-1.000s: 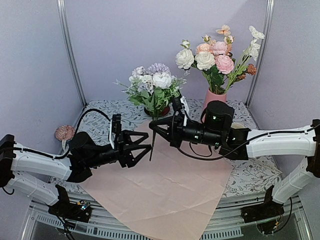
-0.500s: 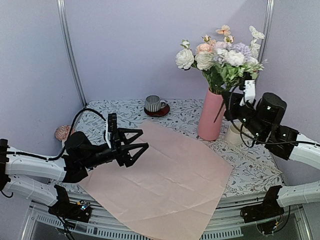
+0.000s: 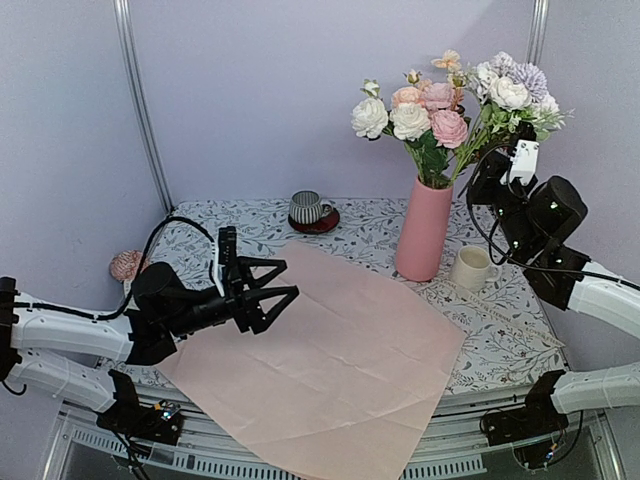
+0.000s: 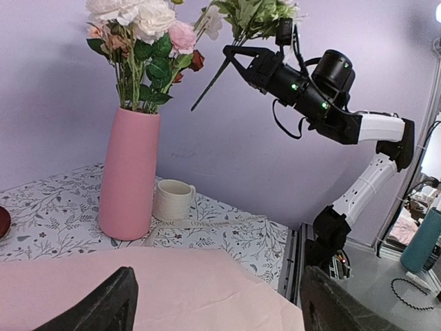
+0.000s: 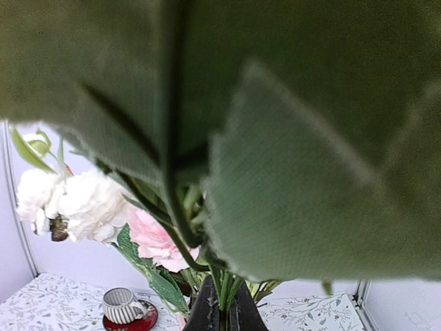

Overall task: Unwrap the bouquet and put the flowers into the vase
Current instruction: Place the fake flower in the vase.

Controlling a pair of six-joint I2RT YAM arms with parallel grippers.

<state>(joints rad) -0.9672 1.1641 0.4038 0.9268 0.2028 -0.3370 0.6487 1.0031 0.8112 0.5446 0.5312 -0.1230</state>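
The tall pink vase stands at the back right with several flowers in it. My right gripper is shut on the green stems of a white and lilac bunch of flowers, held high to the right of the vase's blooms. Its leaves fill the right wrist view. The bouquet's pink paper lies flat on the table. My left gripper hovers open over the paper's left part, holding nothing.
A cream mug stands right of the vase, with a cream ribbon lying in front of it. A striped cup on a red saucer sits at the back. A pink ball-like object lies far left.
My right arm carried the white and lilac bunch from the table's middle up and right, level with the vase's blooms. My left gripper opened and drew back slightly left.
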